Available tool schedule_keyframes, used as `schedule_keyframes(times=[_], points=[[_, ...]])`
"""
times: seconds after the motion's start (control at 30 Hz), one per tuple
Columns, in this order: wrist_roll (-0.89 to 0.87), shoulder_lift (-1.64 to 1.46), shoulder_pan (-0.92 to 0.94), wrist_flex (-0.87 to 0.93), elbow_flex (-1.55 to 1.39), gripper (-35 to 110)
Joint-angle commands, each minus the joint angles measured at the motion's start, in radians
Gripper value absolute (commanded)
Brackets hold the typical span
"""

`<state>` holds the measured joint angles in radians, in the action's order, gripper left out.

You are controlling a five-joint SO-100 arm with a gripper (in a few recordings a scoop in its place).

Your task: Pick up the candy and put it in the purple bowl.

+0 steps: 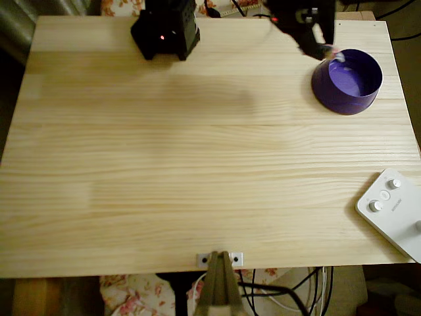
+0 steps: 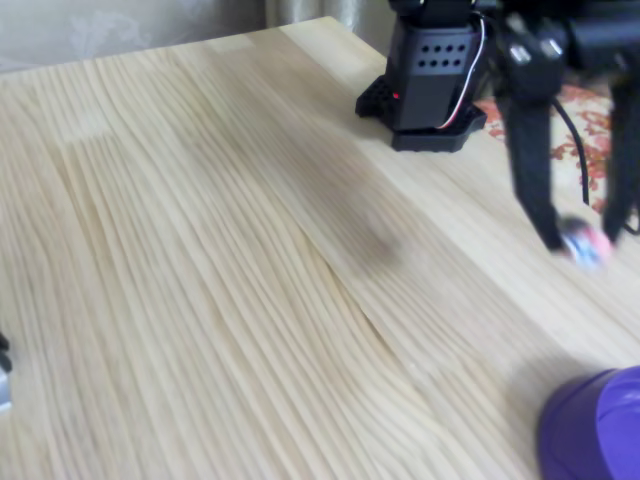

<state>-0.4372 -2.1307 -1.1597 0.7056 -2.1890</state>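
The candy (image 1: 337, 55), a tiny pinkish-white sweet, hangs in the air at the far-left rim of the purple bowl (image 1: 347, 82) in the overhead view. My black gripper (image 1: 328, 51) is shut on it. In the fixed view the candy (image 2: 585, 243) is blurred and sits at the tips of the gripper (image 2: 588, 236), well above the table. The purple bowl (image 2: 598, 430) is at the bottom right corner there, nearer the camera than the gripper. The bowl's lighter inside holds nothing that I can see.
The arm's black base (image 1: 166, 31) stands at the table's far edge, left of the bowl. A white box with round knobs (image 1: 395, 209) lies at the near right corner. A metal clamp (image 1: 219, 259) grips the front edge. The wooden table (image 1: 164, 164) is bare elsewhere.
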Motion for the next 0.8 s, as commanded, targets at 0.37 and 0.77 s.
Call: schedule_keyframes(times=[0.37,0.77], points=[[0.058,0.443,-0.084,0.031,0.537,0],[0.058,0.557,-0.133,0.057,0.686,0]])
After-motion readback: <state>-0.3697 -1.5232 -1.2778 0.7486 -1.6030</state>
